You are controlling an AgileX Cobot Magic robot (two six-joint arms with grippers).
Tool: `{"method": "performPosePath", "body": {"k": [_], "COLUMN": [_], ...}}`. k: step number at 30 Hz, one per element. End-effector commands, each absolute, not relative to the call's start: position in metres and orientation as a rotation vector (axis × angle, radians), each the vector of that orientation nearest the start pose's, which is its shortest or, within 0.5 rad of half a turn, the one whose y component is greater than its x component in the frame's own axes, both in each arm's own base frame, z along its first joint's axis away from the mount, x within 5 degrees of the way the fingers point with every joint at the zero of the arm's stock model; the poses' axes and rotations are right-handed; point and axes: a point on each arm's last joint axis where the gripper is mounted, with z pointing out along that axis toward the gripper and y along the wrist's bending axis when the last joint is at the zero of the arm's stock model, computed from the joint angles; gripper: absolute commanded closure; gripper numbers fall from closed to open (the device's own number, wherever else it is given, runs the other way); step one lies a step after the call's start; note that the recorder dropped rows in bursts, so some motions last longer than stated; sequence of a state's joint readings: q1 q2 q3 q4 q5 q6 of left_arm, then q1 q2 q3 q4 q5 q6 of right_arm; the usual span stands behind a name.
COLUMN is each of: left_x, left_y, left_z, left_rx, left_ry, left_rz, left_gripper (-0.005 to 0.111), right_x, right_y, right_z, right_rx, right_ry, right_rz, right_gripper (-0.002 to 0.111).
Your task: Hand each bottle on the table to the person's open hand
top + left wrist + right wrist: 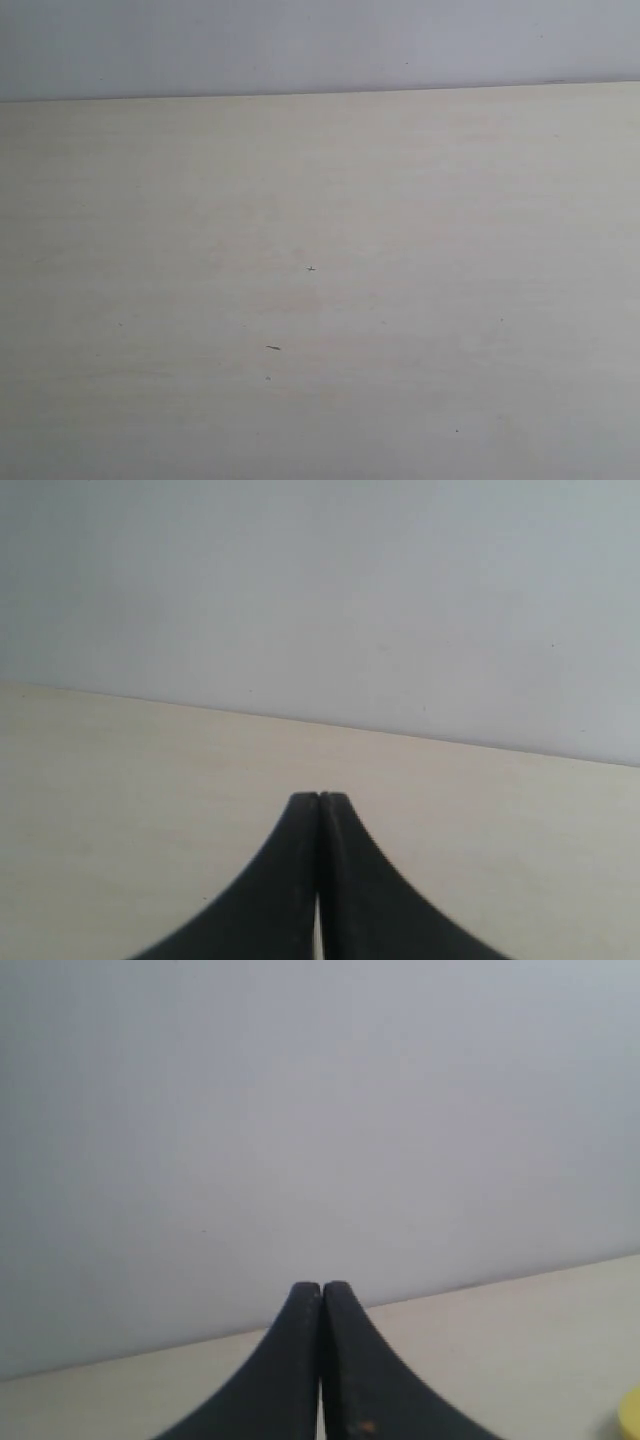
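The pale cream table (pixel 320 300) fills the exterior view, bare but for a few tiny dark specks (pixel 273 348). No bottles and no person's open hand show there, and neither arm is in that view. In the left wrist view my left gripper (pixel 319 798) is shut, its black fingertips pressed together over the table (pixel 150 800) with nothing between them. In the right wrist view my right gripper (pixel 321 1287) is likewise shut and empty above the table (pixel 520 1350). A small yellow patch (pixel 631 1415) shows at that picture's edge; I cannot tell what it is.
A plain grey-white wall (pixel 320 45) stands behind the table's far edge (pixel 320 93). The same wall (pixel 320 600) fills the background of the left wrist view, and the wall (pixel 320 1110) does so in the right wrist view too.
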State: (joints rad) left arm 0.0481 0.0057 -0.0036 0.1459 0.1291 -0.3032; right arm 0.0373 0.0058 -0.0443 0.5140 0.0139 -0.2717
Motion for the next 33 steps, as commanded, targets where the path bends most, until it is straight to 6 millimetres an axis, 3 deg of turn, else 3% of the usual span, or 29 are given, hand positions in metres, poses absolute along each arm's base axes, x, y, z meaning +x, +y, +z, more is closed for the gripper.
{"method": "performPosePath", "body": {"k": [1,33], "left_x": [0.056,0.056], "left_y": [0.005,0.005], "left_z": [0.202,0.202], "left_rx": [-0.176,-0.176], "left_ry": [1.603,1.603], "left_rz": [-0.061,-0.061], "left_gripper": [0.107,0.107], "right_x": [0.056,0.056], "right_y": [0.000,-0.001], "right_z": [0.212,0.202], "right_rx": [0.160,0.098], "right_ry": [1.489,1.607], "right_rz": [0.177,0.060], "right_gripper": [0.108,0.108]}}
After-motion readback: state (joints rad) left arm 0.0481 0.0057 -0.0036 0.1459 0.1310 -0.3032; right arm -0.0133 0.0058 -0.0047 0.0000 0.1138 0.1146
